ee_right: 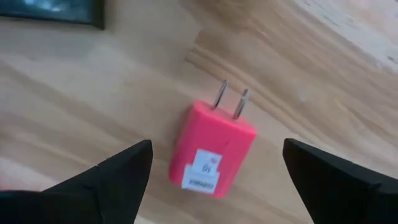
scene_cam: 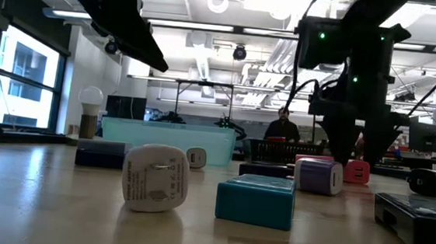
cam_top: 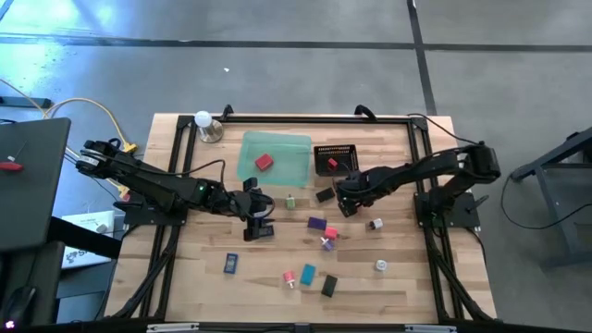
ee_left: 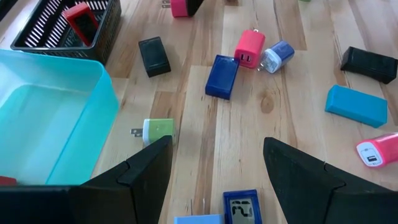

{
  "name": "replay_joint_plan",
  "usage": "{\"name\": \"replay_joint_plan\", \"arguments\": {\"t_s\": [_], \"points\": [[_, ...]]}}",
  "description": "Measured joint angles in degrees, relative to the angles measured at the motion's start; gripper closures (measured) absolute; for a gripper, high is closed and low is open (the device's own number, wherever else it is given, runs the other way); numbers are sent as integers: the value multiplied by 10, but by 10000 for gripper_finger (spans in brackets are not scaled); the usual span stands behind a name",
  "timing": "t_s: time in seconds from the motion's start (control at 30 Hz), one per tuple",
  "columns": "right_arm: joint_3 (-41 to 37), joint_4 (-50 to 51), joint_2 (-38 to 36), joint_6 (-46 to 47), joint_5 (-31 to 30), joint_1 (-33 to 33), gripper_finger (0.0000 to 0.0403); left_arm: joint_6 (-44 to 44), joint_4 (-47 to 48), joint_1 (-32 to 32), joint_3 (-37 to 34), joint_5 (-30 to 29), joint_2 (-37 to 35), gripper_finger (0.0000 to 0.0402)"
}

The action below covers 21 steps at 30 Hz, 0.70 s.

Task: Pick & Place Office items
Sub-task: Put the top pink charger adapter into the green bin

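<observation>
Several small office items lie scattered on the wooden table. My right gripper [cam_top: 346, 205] is open and points down over a pink-red plug charger [ee_right: 214, 155]. The charger lies flat on the wood, prongs out, and the fingers stand on either side without touching it. My left gripper [cam_top: 257, 217] is open and empty over the table's middle left, just above a small blue item with a display [ee_left: 239, 208]. A green-and-white charger [ee_left: 158, 130] lies on the wood next to the translucent green tray [cam_top: 287, 171]. A red item [cam_top: 264, 162] lies in the tray.
A black mesh basket [cam_top: 338, 153] holding a red item stands right of the tray at the back. Black [cam_top: 324, 195], purple [cam_top: 317, 223], white [cam_top: 376, 224], blue [cam_top: 230, 264], teal [cam_top: 307, 274] and black [cam_top: 328, 286] items lie about. A lamp [cam_top: 205, 125] stands at the back left.
</observation>
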<state>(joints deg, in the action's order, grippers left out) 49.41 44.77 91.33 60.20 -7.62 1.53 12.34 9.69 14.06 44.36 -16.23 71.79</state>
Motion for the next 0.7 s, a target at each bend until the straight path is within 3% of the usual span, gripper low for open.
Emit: {"name": "replay_joint_plan", "arguments": {"t_s": [0.17, 0.3, 0.7], "points": [[0, -5, 15, -1, 0, 3, 57, 0, 3, 0, 0, 0, 0, 156], [0, -2, 20, -3, 0, 6, 85, 2, 3, 0, 0, 0, 0, 156], [0, 4, 19, -21, 35, 5, 260, 2, 3, 0, 0, 0, 0, 156]]}}
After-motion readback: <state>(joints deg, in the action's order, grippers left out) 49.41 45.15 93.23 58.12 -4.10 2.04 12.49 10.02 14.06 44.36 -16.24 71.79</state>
